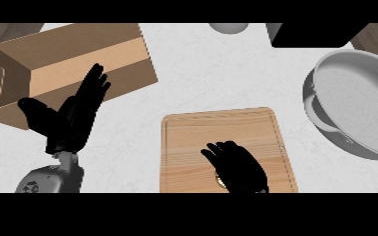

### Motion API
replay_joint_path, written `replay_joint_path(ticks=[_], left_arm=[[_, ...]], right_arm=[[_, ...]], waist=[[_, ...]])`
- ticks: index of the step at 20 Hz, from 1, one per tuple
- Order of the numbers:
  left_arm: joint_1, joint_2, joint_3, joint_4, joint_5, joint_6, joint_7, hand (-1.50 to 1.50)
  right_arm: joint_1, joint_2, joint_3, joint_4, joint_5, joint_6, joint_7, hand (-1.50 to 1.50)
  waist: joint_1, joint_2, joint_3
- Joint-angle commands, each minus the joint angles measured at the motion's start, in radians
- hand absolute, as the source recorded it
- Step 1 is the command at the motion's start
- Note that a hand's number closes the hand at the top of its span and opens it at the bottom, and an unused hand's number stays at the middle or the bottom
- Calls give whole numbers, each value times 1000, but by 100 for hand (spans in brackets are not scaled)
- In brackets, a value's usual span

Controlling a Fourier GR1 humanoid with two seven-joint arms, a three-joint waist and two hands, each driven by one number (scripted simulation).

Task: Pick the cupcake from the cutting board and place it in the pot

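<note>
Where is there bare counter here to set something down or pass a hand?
Bare counter runs between the cardboard box and the pot, above the cutting board. The board's upper half is bare too. Crowded: the left hand, resting open, overlaps the box; the right hand covers the board's lower part.

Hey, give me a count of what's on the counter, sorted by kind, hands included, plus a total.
Hands: 2, left hand open, right hand over the board
Cutting board: 1
Pot: 1
Cardboard box: 1
Cupcake: 1, mostly hidden under the right hand
Total: 6
</note>
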Motion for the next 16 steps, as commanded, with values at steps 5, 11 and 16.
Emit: replay_joint_path(ticks=[5, 11, 16], left_arm=[[-7, -19, -7, -52, -34, 31, 56, 0], [-18, -49, -24, -5, -59, 26, 27, 0], [22, -16, 44, -32, -25, 27, 5, 0]], right_arm=[[-39, 33, -3, 66, 10, -86, -161, 150], [-19, 62, -14, 68, 45, -115, -187, 150], [131, -272, -437, 3, -96, -202, -262, 150]], waist=[[1, 0, 0], [-2, 0, 0], [-86, -1, 5]])
